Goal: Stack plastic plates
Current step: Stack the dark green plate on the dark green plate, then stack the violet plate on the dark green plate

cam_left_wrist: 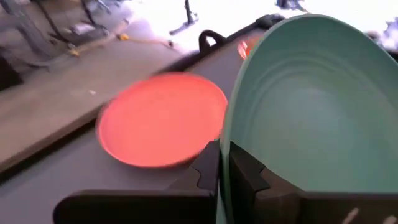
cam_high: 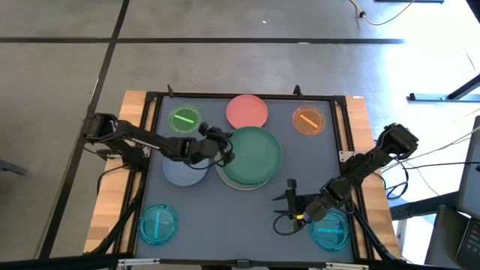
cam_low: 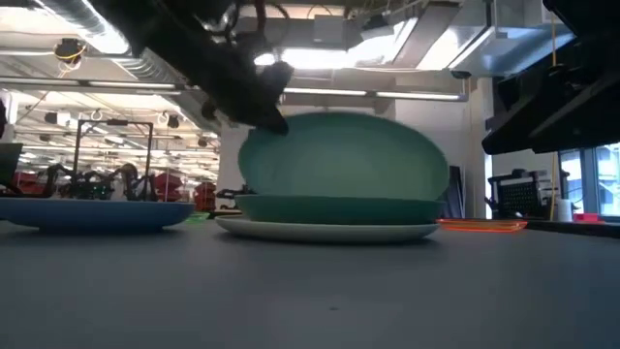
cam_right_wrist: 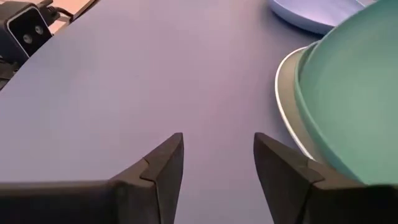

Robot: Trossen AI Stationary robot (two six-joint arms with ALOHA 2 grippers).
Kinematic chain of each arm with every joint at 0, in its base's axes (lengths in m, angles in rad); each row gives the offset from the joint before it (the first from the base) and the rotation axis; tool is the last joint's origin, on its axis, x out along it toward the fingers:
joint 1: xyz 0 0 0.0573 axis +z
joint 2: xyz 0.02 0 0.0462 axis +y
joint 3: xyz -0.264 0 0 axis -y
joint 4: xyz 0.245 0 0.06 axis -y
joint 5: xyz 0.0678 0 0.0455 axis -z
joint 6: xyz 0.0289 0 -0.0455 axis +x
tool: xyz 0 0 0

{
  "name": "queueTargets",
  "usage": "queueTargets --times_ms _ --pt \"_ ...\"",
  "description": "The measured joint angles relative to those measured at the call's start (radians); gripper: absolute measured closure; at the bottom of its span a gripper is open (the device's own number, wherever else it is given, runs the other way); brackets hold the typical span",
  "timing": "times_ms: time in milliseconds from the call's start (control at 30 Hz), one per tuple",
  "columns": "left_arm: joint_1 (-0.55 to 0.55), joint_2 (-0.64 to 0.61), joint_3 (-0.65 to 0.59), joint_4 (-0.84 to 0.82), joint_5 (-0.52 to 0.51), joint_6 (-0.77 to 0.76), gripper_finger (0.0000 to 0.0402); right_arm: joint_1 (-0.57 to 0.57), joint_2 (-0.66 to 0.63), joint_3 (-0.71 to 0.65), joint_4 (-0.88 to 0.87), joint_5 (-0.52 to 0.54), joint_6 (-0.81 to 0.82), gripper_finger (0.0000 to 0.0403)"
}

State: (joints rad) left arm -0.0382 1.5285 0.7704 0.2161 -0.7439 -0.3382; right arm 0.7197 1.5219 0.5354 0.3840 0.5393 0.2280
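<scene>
On the grey tabletop (cam_high: 225, 217) the left pincer (cam_high: 225, 150) is pinching the rim of the large green plate (cam_high: 255, 154), its dark fingers (cam_left_wrist: 208, 168) pressed on either side of the plate's edge. The low view shows this plate tilted up on that side, with its far rim resting on the stack beneath — a second green plate (cam_low: 334, 207) lying on a cream plate (cam_low: 325, 229) whose pale edge peeks out in the high view too. The pale blue plate (cam_high: 184, 172) lies just beside the stack, partly under the left arm. Along the far edge sit the small green plate (cam_high: 185, 120), the pink plate (cam_high: 247, 110) and the orange plate (cam_high: 308, 120), well apart from each other; the pink one almost touches the large green plate. Two cyan plates lie at the near corners — one at the left (cam_high: 157, 225), one at the right (cam_high: 331, 230). The right pincer (cam_high: 289, 201) hangs over bare tabletop near the right cyan plate, its fingers (cam_right_wrist: 165, 165) spread and holding nothing, pointing left past the near side of the stack.
</scene>
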Motion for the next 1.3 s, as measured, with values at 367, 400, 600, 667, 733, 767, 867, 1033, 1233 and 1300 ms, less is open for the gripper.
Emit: queueTargets --times_ms 367,400,600,667,733,767,867,1033,1233,1300 --pt "0.039 -0.015 0.000 -0.121 0.214 -0.023 0.0315 0.000 0.000 0.000 -0.020 0.000 0.009 0.0221" --pt "0.031 -0.033 0.001 -0.153 0.222 -0.026 0.0308 0.000 0.000 0.000 -0.020 0.000 0.006 0.0221" --pt "-0.058 -0.164 0.001 -0.380 0.235 -0.059 0.0295 -0.001 0.000 0.000 -0.029 0.023 -0.002 0.0221" --pt "-0.085 -0.206 0.001 -0.440 0.221 -0.086 0.0296 -0.008 0.000 0.000 -0.034 0.035 -0.015 0.0221" --pt "-0.107 -0.241 0.000 -0.507 0.181 -0.098 0.0298 -0.021 0.000 0.000 -0.041 0.036 -0.015 0.0221" --pt "-0.113 -0.251 0.000 -0.504 0.157 -0.098 0.0299 -0.026 0.000 0.000 -0.043 0.036 -0.009 0.0221" --pt "-0.109 -0.264 0.001 -0.493 0.141 -0.097 0.0300 -0.042 0.000 0.000 -0.049 0.027 0.008 0.0221" --pt "-0.110 -0.267 0.001 -0.570 0.231 -0.114 0.0301 -0.040 0.000 0.000 -0.070 0.022 0.031 0.0221" --pt "-0.258 -0.237 0.001 -0.696 0.370 -0.224 0.0301 -0.041 0.000 0.000 -0.074 0.019 0.023 0.0221" --pt "-0.318 -0.212 0.001 -0.732 0.373 -0.272 0.0301 -0.048 0.000 0.000 -0.072 0.022 -0.006 0.0221"
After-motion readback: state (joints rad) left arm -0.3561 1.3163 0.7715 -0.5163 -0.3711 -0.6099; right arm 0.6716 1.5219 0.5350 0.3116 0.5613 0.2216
